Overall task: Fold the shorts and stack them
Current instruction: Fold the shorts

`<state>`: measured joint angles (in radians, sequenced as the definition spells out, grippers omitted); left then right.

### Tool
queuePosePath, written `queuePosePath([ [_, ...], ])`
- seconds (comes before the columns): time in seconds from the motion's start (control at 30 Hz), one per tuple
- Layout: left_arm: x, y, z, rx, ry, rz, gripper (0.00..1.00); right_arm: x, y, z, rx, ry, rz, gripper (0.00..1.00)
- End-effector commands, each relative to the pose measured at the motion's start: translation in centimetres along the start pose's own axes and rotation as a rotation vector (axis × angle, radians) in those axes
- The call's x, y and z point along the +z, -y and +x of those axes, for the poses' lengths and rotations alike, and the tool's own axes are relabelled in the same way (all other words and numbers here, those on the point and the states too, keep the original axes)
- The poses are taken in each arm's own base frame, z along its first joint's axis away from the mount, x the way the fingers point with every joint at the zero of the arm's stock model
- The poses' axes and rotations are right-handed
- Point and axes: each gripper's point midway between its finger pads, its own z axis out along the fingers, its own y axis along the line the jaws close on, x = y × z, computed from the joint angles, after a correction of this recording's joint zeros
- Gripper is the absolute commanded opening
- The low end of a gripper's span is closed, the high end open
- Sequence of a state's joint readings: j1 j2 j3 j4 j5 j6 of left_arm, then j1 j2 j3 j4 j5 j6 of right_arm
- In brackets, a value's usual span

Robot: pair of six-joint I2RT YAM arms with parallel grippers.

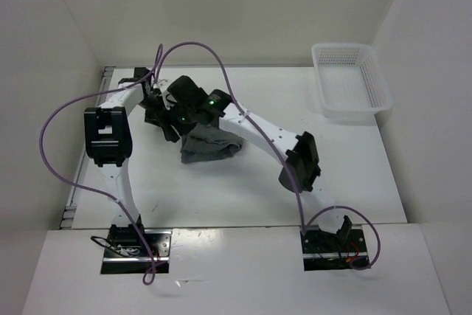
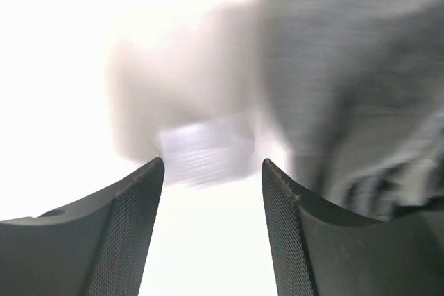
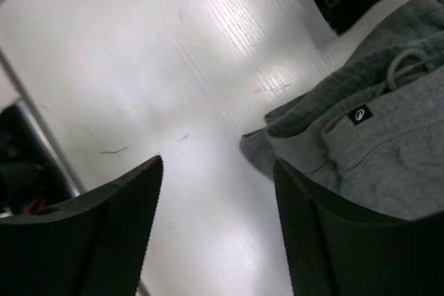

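Mid-grey soft fabric shorts (image 1: 210, 145) lie in a crumpled heap on the white surface (image 1: 346, 182), left of centre and towards its far side. Both arms converge over the heap's far-left edge. The left hand (image 2: 211, 168) has its fingers apart with nothing between them, and blurred grey cloth lies just to its right. The right hand (image 3: 218, 164) is likewise spread over bare surface, with the drawstring (image 3: 409, 64) waistband and small black label (image 3: 359, 114) beside it. A white plastic mesh basket (image 1: 346, 86) stands well apart, at the far right.
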<state>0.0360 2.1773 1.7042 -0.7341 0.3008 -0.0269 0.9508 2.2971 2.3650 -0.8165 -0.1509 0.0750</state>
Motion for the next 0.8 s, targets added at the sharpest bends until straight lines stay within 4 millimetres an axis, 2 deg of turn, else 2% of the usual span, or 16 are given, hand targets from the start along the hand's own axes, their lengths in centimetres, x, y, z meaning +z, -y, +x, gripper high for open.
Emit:
queuePosePath([
  [0.0, -5.5, -1.3, -3.0, 0.057, 0.139, -0.147, 0.68, -9.7, -0.6, -7.0, 0.046, 0.287, 0.063, 0.72],
  [0.03, -7.5, -0.2, -3.9, 0.079, 0.188, -0.147, 0.68, -8.1, 0.7, -3.0, 0.089, 0.212, 0.112, 0.74],
  [0.07, -8.4, 0.2, -4.2, 0.093, 0.209, -0.163, 0.69, -9.0, 2.8, -3.6, 0.123, 0.280, 0.177, 0.76],
  [0.1, -8.8, 1.8, -4.4, 0.124, 0.224, -0.152, 0.70, -10.1, 3.7, -1.0, 0.156, 0.260, 0.201, 0.76],
  [0.13, -10.0, 3.0, -4.6, 0.142, 0.247, -0.139, 0.70, -10.5, 4.5, -0.1, 0.220, 0.263, 0.211, 0.76],
  [0.17, -10.2, 4.1, -3.7, 0.151, 0.221, -0.106, 0.70, -10.9, 5.8, 1.1, 0.265, 0.252, 0.242, 0.76],
  [0.2, -9.9, 5.8, -3.0, 0.165, 0.196, -0.041, 0.70, -11.3, 8.4, 3.3, 0.321, 0.226, 0.309, 0.76],
  [0.27, -9.5, 8.8, -0.9, 0.196, 0.125, 0.031, 0.70, -11.1, 10.6, 6.3, 0.380, 0.175, 0.380, 0.76],
  [0.3, -9.0, 9.6, 0.2, 0.204, 0.088, 0.053, 0.70, -10.7, 11.6, 8.9, 0.390, 0.127, 0.422, 0.76],
  [0.33, -7.7, 10.6, 1.8, 0.217, 0.029, 0.075, 0.70, -10.4, 11.9, 9.8, 0.391, 0.114, 0.436, 0.76],
  [0.37, -6.7, 10.9, 2.8, 0.220, -0.008, 0.079, 0.70, -10.3, 11.9, 10.4, 0.391, 0.108, 0.437, 0.76],
  [0.4, -5.9, 10.4, 3.4, 0.223, -0.033, 0.045, 0.70, -9.8, 12.1, 12.1, 0.392, 0.078, 0.443, 0.76],
  [0.47, -4.5, 10.0, 4.3, 0.221, -0.074, 0.035, 0.70, -9.2, 12.2, 12.5, 0.392, 0.085, 0.442, 0.78],
  [0.57, -3.4, 10.1, 4.6, 0.224, -0.093, 0.037, 0.70, -8.6, 12.8, 13.6, 0.398, 0.088, 0.448, 0.80],
  [0.67, -3.4, 10.7, 4.0, 0.238, -0.081, 0.041, 0.70, -8.2, 12.8, 14.3, 0.416, 0.091, 0.448, 0.80],
  [0.77, -3.0, 11.6, 4.4, 0.245, -0.096, 0.078, 0.70, -7.4, 13.2, 15.4, 0.435, 0.074, 0.445, 0.80],
])
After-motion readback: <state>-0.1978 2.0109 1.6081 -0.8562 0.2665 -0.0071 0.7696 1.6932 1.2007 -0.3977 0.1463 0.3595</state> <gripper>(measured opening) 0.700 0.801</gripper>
